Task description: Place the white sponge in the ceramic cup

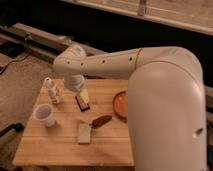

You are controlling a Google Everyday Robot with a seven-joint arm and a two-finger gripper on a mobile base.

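The white sponge [84, 133] lies flat on the wooden table [60, 145], near the middle front. The ceramic cup [44, 115] stands upright at the table's left side, to the left of the sponge and apart from it. My gripper [82, 96] hangs from the white arm over the back middle of the table, right above a dark block with a reddish edge [83, 103]. It is behind the sponge and to the right of the cup, touching neither.
A slim white bottle [51, 90] stands at the back left, behind the cup. An orange round dish [120, 104] sits at the right, partly hidden by the robot's body. A brown oblong object [101, 120] lies just right of the sponge.
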